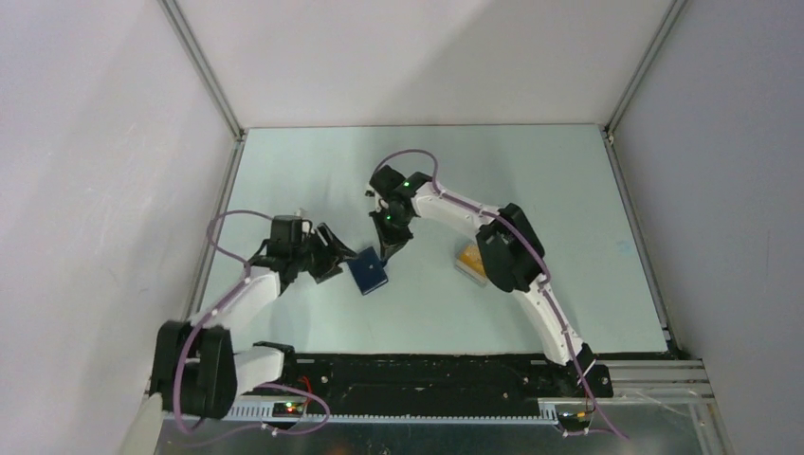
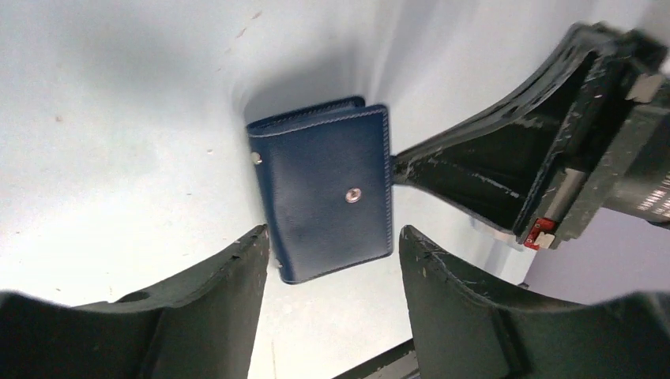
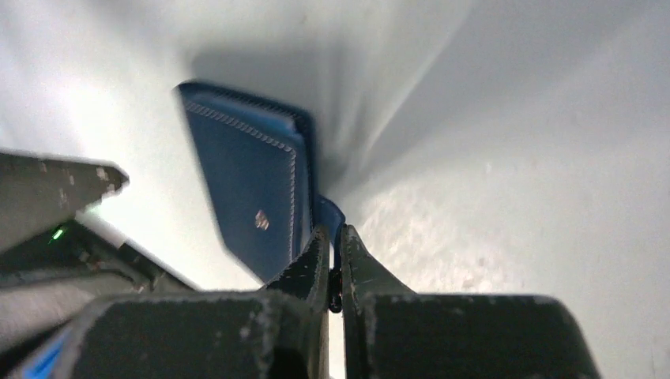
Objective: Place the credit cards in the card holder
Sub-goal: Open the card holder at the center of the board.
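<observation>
navy-blue card holder [image 1: 368, 273] lies flat and folded shut on the pale surface [image 1: 531, 190], between the two grippers, with its snap clasp [image 2: 353, 195] facing up.

right gripper [image 3: 333, 237]: fingers pressed together on a thin lip of the holder's long side edge, the edge facing the right arm [image 1: 507, 251]. it comes in crosswise to the holder's long axis. both wrist views show the contact. how deep the bite goes cannot be told.

left gripper [image 2: 332, 237]: fingers spread wide, one on either side of the holder's near end. the holder's long axis runs straight out from this gripper, so its short width lies across the gap. whether either finger touches the holder cannot be told.

credit cards [image 1: 468, 254]: orange-yellow, lying in a clear box on the surface well apart from the holder, on its right-arm side and partly hidden by that arm. neither gripper holds them.

assessment: both grippers are at the holder and neither is at the cards, though the right arm is the nearer to them. the holder appears unopened, so no card can go in yet. the coming move turns on the side-edge pinch working against the left fingers that bracket the near end. risk: so thin a pinch may slip, or may drag the whole holder instead of lifting a flap.
</observation>
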You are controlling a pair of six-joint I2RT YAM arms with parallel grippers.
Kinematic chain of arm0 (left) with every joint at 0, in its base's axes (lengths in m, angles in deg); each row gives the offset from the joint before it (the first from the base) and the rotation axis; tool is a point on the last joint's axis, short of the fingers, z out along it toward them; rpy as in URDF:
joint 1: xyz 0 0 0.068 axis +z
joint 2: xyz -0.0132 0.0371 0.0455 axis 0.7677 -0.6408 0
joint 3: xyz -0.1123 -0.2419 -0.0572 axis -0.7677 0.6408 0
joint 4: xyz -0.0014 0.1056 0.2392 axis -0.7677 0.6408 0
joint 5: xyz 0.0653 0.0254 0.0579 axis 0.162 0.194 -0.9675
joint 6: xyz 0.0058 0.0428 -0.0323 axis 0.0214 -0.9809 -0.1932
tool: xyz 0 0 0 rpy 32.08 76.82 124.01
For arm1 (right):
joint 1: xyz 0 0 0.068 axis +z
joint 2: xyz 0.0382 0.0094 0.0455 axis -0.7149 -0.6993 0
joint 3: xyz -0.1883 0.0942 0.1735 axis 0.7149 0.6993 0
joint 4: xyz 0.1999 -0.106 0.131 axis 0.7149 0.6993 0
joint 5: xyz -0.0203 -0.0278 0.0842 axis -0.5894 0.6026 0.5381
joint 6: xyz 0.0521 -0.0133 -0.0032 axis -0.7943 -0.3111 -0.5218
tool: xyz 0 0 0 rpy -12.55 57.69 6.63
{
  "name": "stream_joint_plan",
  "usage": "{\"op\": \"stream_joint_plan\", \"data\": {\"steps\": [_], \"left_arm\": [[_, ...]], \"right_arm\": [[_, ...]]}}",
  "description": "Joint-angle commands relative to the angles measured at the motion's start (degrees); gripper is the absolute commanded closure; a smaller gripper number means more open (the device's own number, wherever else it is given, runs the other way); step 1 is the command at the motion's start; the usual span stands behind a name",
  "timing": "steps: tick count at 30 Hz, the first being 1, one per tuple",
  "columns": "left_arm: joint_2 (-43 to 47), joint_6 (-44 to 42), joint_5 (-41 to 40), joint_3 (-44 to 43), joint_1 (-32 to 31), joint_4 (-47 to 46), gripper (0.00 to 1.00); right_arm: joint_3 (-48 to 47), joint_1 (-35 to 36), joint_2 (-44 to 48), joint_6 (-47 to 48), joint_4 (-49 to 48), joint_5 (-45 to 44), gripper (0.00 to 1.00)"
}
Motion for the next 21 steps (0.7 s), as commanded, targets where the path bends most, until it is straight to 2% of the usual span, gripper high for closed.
{"op": "stream_joint_plan", "data": {"steps": [1,4,9,13,16,21], "left_arm": [[9.65,-1.85,-2.07,-0.15,-0.43,0.61,0.34],[13.07,-1.82,-1.53,-0.57,-0.88,0.67,0.35],[14.63,-2.20,-0.21,-2.02,-2.21,0.63,0.38],[11.52,-2.43,-1.41,-3.43,-4.90,0.64,0.42],[6.67,-2.36,-4.55,-4.69,-8.48,0.66,0.48],[1.32,-1.73,-7.93,-7.16,-11.97,0.59,0.56]], "right_arm": [[4.55,-2.61,13.76,0.92,-3.70,8.88,1.00],[7.39,-3.75,18.13,0.80,-5.49,14.62,1.00],[10.33,-5.26,19.98,-1.23,-9.00,23.24,1.00],[10.64,-5.62,17.41,-1.42,-8.21,23.93,1.00],[10.96,-5.90,15.39,-1.62,-7.50,24.28,1.00],[14.40,-7.64,15.38,-3.56,-9.68,24.96,1.00]]}}
